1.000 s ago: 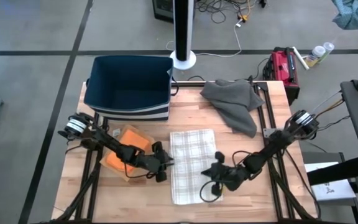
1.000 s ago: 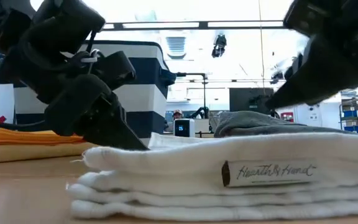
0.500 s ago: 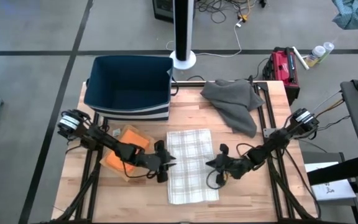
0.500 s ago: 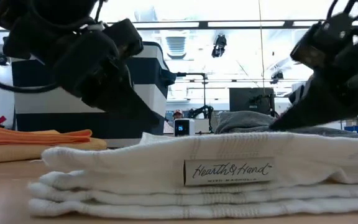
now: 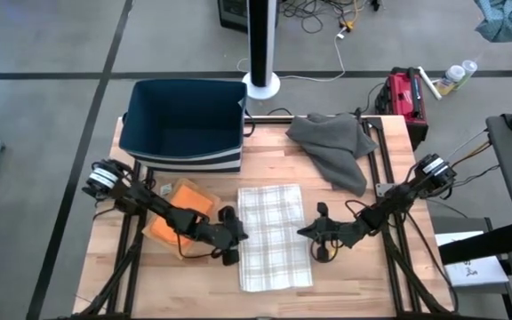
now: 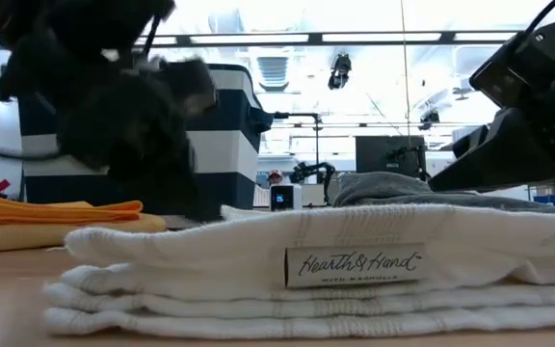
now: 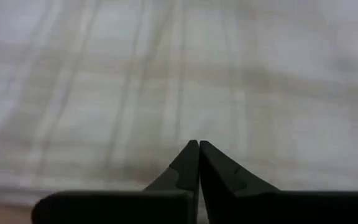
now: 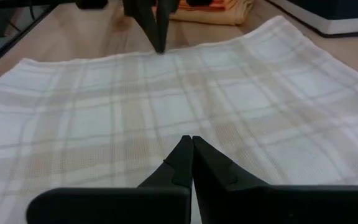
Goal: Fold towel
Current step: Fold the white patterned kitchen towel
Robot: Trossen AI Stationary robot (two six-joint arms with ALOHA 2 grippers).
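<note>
item: your left gripper (image 5: 236, 236), fingers pressed together, empty, at the left edge of the white plaid woven towel (image 5: 274, 236); your right gripper (image 5: 307, 231), likewise pinched closed, at its right edge. towel: folded rectangle, mid-table, long axis running from the near table edge to the far one, lying flat in stacked layers, label (image 6: 353, 264) facing the low camera.

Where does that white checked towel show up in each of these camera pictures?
High view: white checked towel lies folded at table centre, between both arms.
Low view: a layered stack across the foreground.
Left wrist view: fills the picture.
Right wrist view: spread ahead.
Shared landmark: orange cloth, also in the low view.
</note>
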